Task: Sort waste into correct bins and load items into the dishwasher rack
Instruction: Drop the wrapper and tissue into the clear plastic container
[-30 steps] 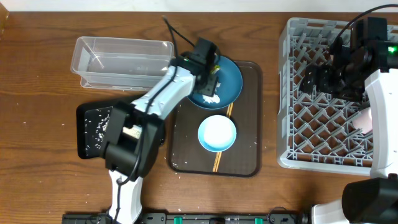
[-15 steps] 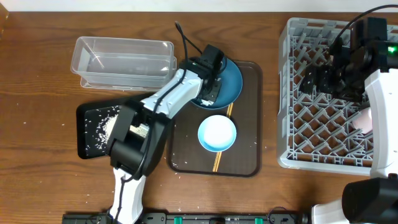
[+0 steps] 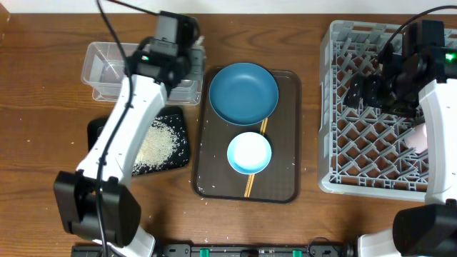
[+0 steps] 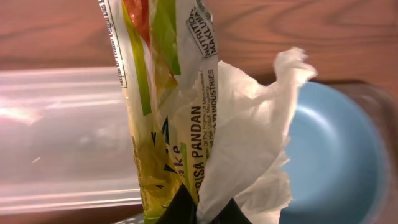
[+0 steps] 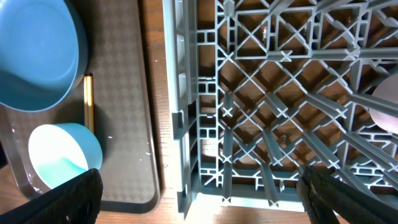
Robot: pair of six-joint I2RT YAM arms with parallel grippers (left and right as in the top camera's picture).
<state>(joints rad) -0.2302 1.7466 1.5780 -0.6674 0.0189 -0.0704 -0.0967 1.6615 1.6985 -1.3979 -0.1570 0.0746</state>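
My left gripper (image 4: 200, 208) is shut on the yellow-green snack wrapper (image 4: 161, 112) and the crumpled white tissue (image 4: 249, 137) together. It holds them by the right end of the clear tub (image 3: 107, 68), and my left arm (image 3: 168, 50) reaches over that tub. The dark-blue plate (image 3: 243, 93) lies bare on the brown serving tray (image 3: 285, 171). In front of the plate stands the pale-blue bowl (image 3: 249, 153), lying over the chopsticks (image 3: 248, 187). A heap of rice (image 3: 153, 143) covers the black tray (image 3: 100, 128). My right gripper (image 5: 205, 186) hangs open over the grey rack (image 3: 371, 143).
A pinkish cup (image 3: 421, 135) lies in the rack at its right side, partly under my right arm. A few stray rice grains dot the wood near the serving tray's front edge.
My left gripper shut on the wrapper and tissue on the plate, then lifted them up and left to the clear tub. The plate is now bare. The right arm stayed still.
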